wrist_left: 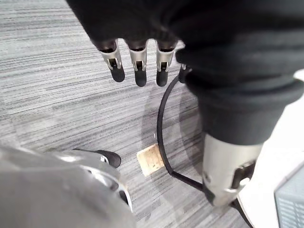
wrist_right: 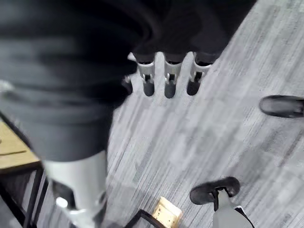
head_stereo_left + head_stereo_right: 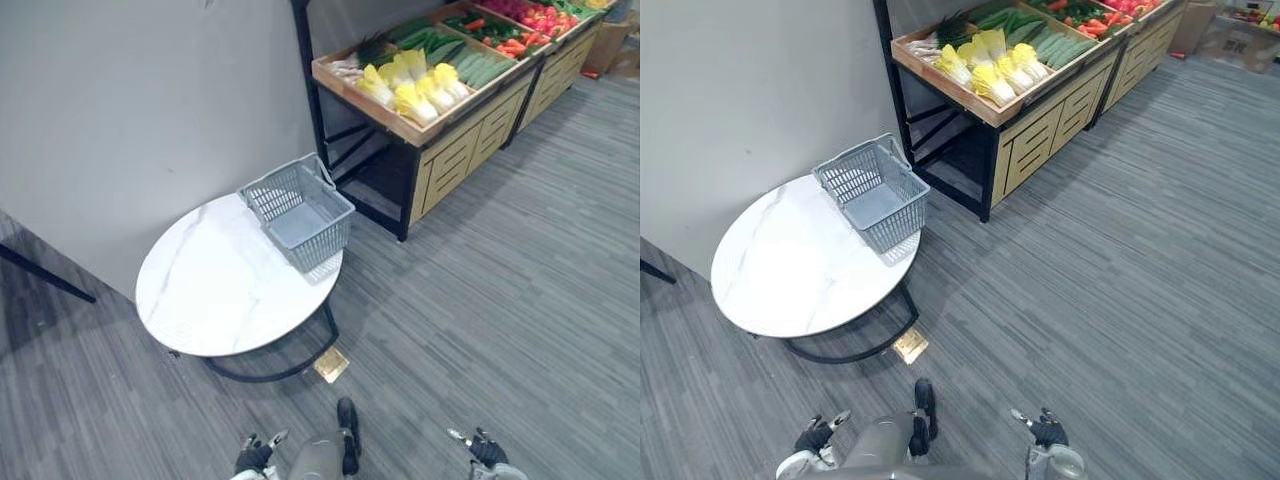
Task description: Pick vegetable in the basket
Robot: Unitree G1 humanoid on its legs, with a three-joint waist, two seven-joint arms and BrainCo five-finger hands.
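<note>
Left robot hand (image 3: pixel 254 457) and right robot hand (image 3: pixel 487 449) hang open and empty, well apart from the vegetables (image 3: pixel 415 85); a careless reach could knock the basket (image 3: pixel 318 243) off the desk (image 3: pixel 210 290).

grey mesh basket (image 3: pixel 298 212), upright, empty, on far edge of round table (image 3: pixel 220 285), yellow cabbages (image 3: pixel 415 88) on produce stand (image 3: pixel 465 150)

The basket (image 3: pixel 300 215) sits at the far right edge of the round tabletop (image 3: pixel 215 290), which stands before the wall (image 3: pixel 130 110). Behind it and to the right is a produce stand (image 3: pixel 455 150), with vegetables (image 3: pixel 415 85) lying in its top tray. A small square plate (image 3: pixel 331 364) lies on the floor (image 3: pixel 500 330) by the tabletop's near right edge.
</note>
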